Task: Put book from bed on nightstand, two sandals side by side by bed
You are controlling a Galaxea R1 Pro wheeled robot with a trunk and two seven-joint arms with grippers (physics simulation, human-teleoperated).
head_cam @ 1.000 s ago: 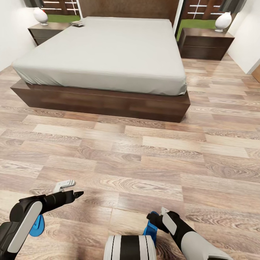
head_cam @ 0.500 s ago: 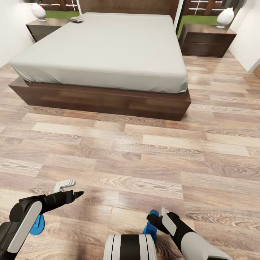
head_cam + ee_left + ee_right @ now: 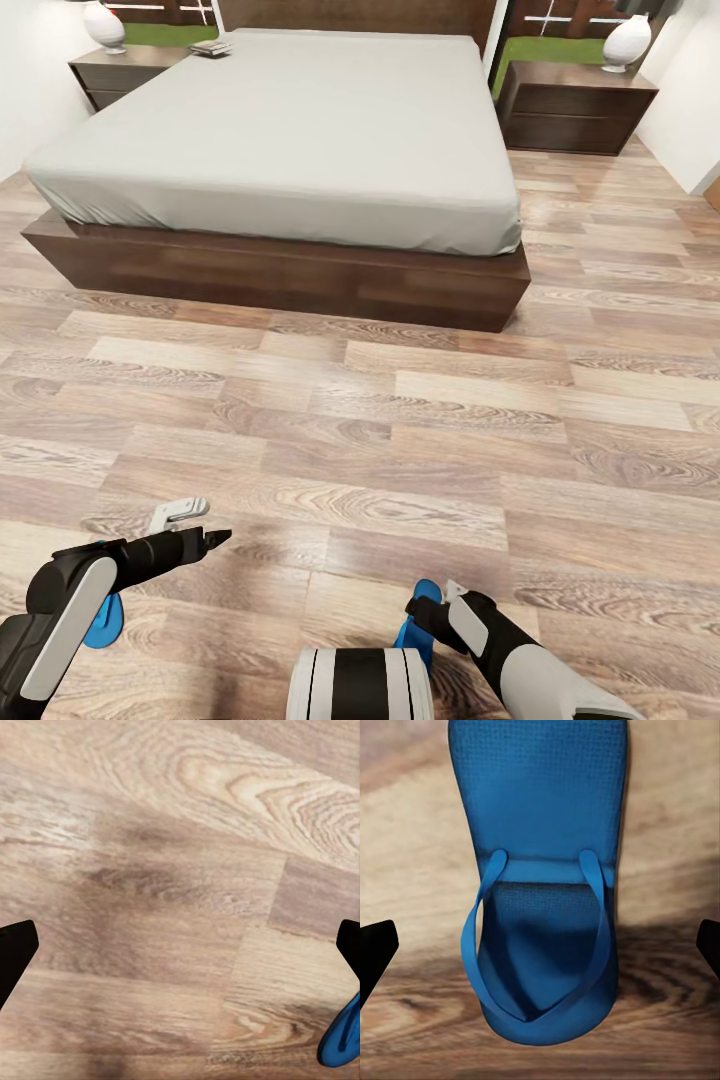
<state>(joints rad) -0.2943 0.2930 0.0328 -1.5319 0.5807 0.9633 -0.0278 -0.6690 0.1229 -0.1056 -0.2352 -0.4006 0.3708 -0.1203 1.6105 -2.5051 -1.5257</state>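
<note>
Nearer bed point(image 3: 290, 130); wrist-view sandal point(image 3: 544, 877) straps.

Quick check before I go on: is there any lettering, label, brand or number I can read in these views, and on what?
No text can be read in these views.
The book, at the far corner of the bed beside the nightstand: too small and blurred to read its cover.
The sandal under the right gripper: plain blue, no brand mark.
The sandal by the left gripper: plain blue, no print.
</note>
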